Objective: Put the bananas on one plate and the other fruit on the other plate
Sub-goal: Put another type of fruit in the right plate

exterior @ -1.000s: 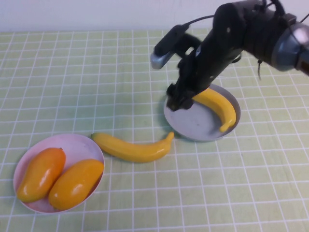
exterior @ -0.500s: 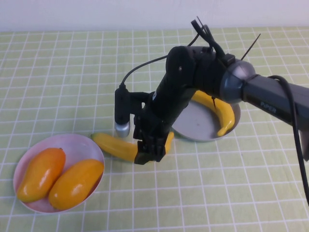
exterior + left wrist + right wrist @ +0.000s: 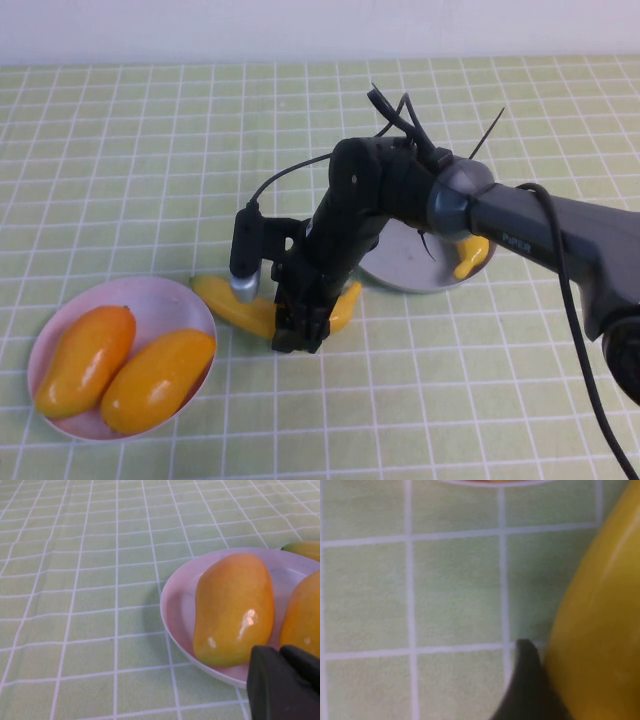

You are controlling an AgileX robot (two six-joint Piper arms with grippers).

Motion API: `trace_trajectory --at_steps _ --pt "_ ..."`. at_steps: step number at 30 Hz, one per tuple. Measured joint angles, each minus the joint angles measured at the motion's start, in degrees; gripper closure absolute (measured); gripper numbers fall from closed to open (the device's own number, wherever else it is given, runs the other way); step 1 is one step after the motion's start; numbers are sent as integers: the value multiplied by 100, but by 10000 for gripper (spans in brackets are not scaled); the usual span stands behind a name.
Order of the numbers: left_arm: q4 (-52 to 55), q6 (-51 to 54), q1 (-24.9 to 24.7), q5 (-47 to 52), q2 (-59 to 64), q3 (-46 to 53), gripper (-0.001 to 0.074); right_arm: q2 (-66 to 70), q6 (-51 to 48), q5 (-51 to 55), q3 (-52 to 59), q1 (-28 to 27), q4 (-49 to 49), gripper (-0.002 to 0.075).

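Note:
One banana (image 3: pixel 225 303) lies on the green checked cloth between the two plates. My right gripper (image 3: pixel 300 325) is down on its middle, closing on it. In the right wrist view one dark finger (image 3: pixel 530 690) presses against the banana (image 3: pixel 600 620). The other banana (image 3: pixel 470 252) lies on the grey-blue plate (image 3: pixel 400 270), mostly hidden by my right arm. Two orange-yellow fruits (image 3: pixel 85 360) (image 3: pixel 158 380) lie on the pale pink plate (image 3: pixel 150 295). My left gripper (image 3: pixel 280 652) is out of the high view. It is shut and empty, held above the table, off the pink plate.
The right arm and its cable (image 3: pixel 290 175) stretch across the grey-blue plate from the right. The pink plate sits close to the table's front left.
My right gripper has left the grey-blue plate, where it set down one banana. It moved left and forward and came down onto the banana on the cloth.

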Motion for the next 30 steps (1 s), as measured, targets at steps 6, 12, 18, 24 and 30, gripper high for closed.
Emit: trace_trajectory --at_steps 6,12,18,24,30 --pt "37 0 0 0 0 0 733 13 733 -73 -35 0 -30 414" --pt "37 0 0 0 0 0 733 -390 2105 -210 -159 0 -269 415" --pt "0 0 0 0 0 0 733 -867 3478 -441 -211 -49 -1307 415" --pt "37 0 0 0 0 0 733 -786 3731 -482 -211 -369 -2093 415" --pt "37 0 0 0 0 0 733 -497 4091 -468 -211 -641 -2417 415"
